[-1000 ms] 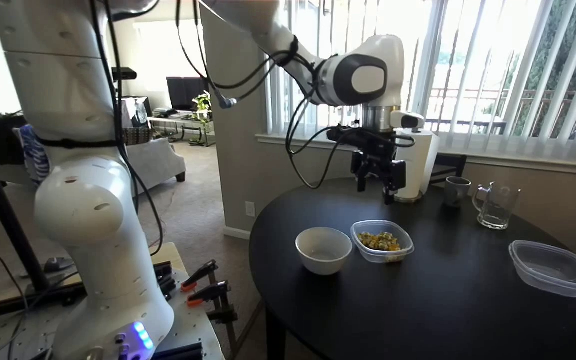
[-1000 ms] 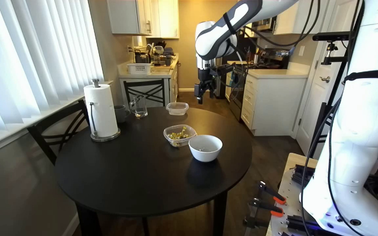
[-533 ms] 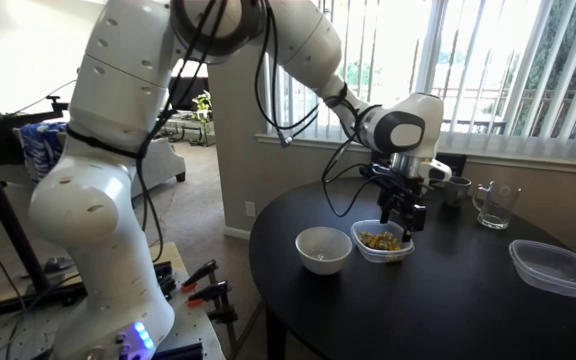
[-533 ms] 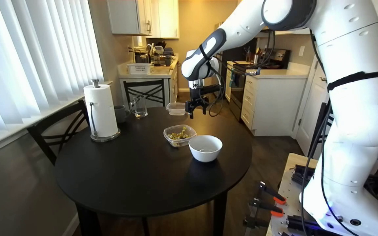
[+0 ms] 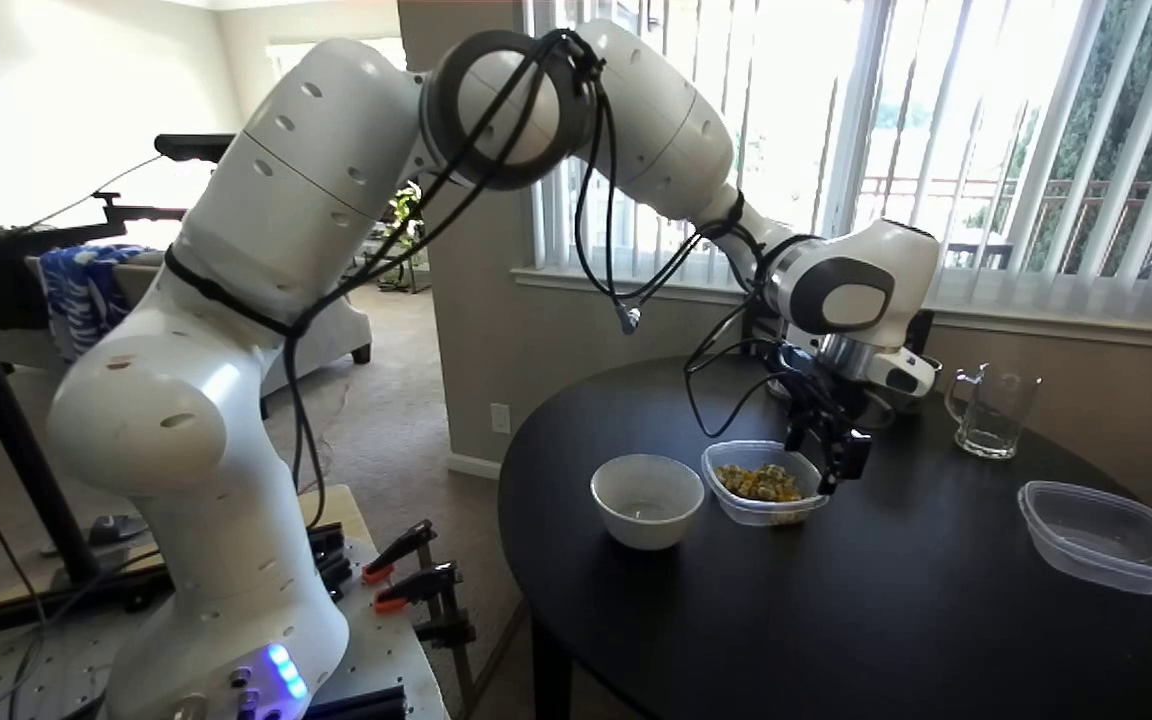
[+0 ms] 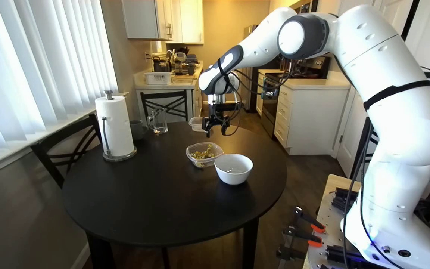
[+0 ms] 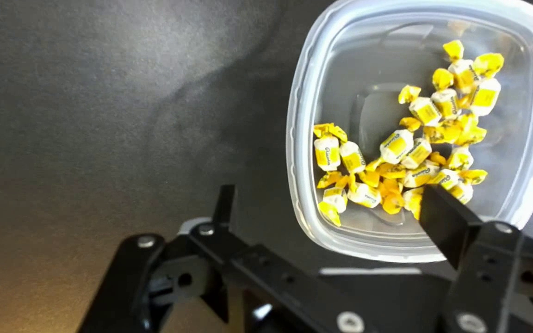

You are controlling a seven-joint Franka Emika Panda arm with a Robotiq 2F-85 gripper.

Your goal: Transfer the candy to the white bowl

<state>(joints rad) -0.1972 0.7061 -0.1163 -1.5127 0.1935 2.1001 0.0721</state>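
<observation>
Candy (image 7: 396,146), in crinkled yellow-and-white wrappers with twisted ends, lies loosely heaped in a clear, rounded-square plastic tub (image 7: 300,138) with a smooth, thick lip. Just beside the tub, on the dark round table (image 6: 155,201), the white bowl (image 6: 233,179) stands upright, opaque, round-rimmed and plain-sided. The black gripper (image 7: 330,187), angular and many-jointed, hangs with its flat fingers (image 7: 449,222) spread wide. In the wrist view one finger overlaps the tub and its candy, the other the dark table; how high the tips hang is hard to judge.
</observation>
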